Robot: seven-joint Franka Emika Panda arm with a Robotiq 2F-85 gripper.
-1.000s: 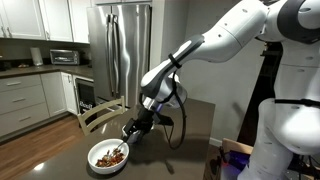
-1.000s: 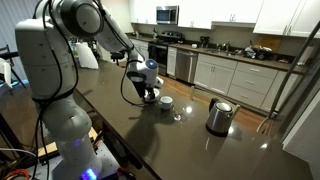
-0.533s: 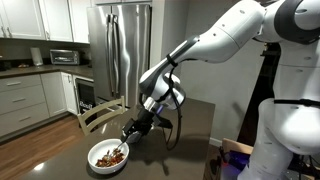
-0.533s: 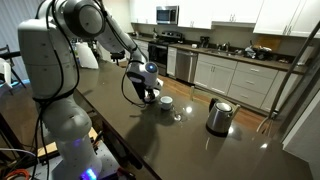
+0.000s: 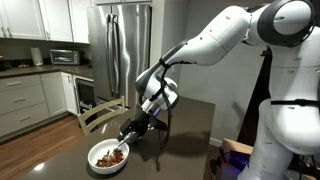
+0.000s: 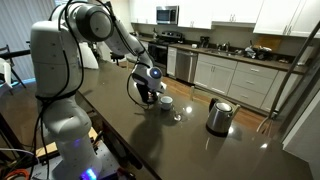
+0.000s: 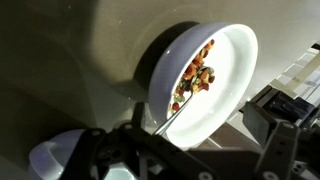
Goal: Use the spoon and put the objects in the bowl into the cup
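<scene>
My pincer is open at the handle of the spoon, and the spoon slants down so its tip sits at the edge of the objects. They lie as a heap in the bowl, toward one side of it, with much of the white floor bare.

I judge the task to be at an early scoop. The heap looks close to whole, and I see nothing riding on the spoon clear of the bowl. The cup stands just right of my pincer in an exterior view, but its inside is too small and bright to show whether any bits are in it. So most of the work is left: load, lift, carry across, tip, and repeat.

The carry itself is short, since bowl and cup are close neighbours. A clear glass stands just beside the cup on the near right, so I must tip over the right vessel. The steel kettle is well apart, further right.

The bowl looks to sit near the left edge of the bench, with a chair beyond it, so I should not push the bowl that way. Near me the bench is open and dark.
</scene>
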